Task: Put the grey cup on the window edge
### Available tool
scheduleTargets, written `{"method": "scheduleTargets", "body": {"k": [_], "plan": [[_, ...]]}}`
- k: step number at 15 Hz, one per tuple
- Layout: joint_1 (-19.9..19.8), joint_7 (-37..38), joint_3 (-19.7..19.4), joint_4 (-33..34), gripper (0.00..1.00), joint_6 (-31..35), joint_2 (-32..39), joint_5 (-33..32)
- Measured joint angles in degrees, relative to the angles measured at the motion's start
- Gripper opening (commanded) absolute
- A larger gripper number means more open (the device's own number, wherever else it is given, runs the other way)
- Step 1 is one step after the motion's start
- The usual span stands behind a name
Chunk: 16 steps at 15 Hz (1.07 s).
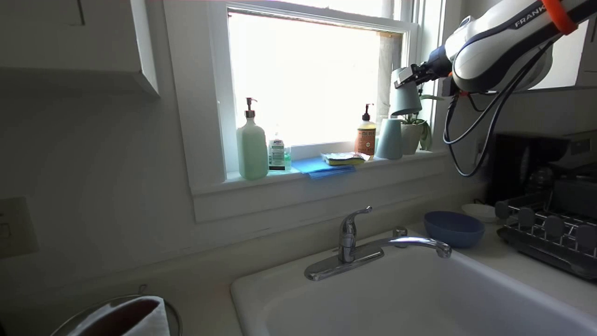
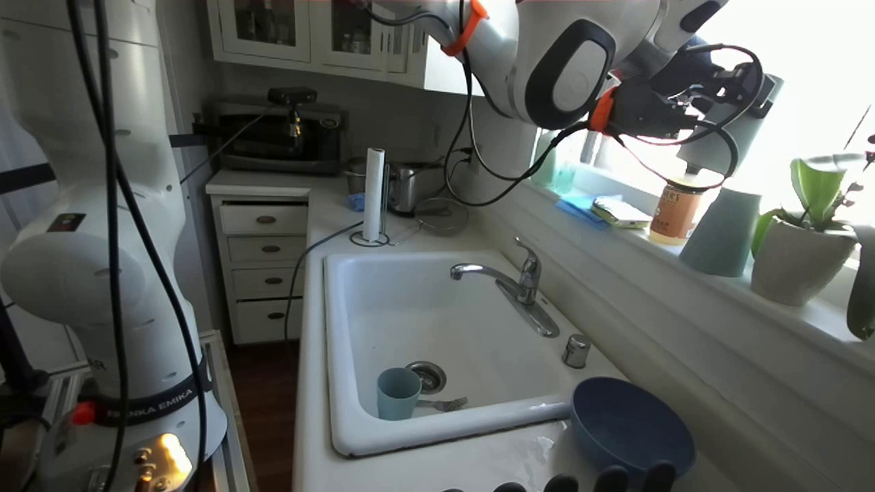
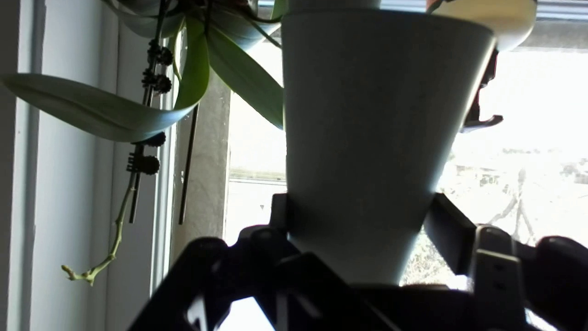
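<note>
Exterior views both show the robot arm [image 1: 487, 63], the white sink [image 2: 472, 307] and the window edge [image 2: 824, 316], which bears a potted plant [image 2: 796, 263] and a soap bottle [image 1: 365, 140]. The claw [image 3: 363, 223] pinches the grey cup [image 1: 406, 99] near its narrow end, wide end down and tilted, in the air above the window edge. Just below, between the soap bottle and potted plant, stands a matching cup [image 1: 390, 139]. A fork [image 2: 450, 404] lies in the sink.

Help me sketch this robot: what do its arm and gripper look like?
The arm is white and rounded, with dark trim, orange bands, loose black cables and FRANKA EMIKA lettering. The gripper is black, with jointed, blocky fingers.
</note>
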Motion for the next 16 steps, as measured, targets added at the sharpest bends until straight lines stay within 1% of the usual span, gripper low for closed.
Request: {"method": "scheduleTargets", "body": {"k": [10, 16], "plan": [[0.3, 1.7, 0.8, 4.0, 0.50, 9.6, 5.6, 0.0], [-0.6, 1.7, 0.0, 7.5, 0.50, 10.1, 9.4, 0.0]]}}
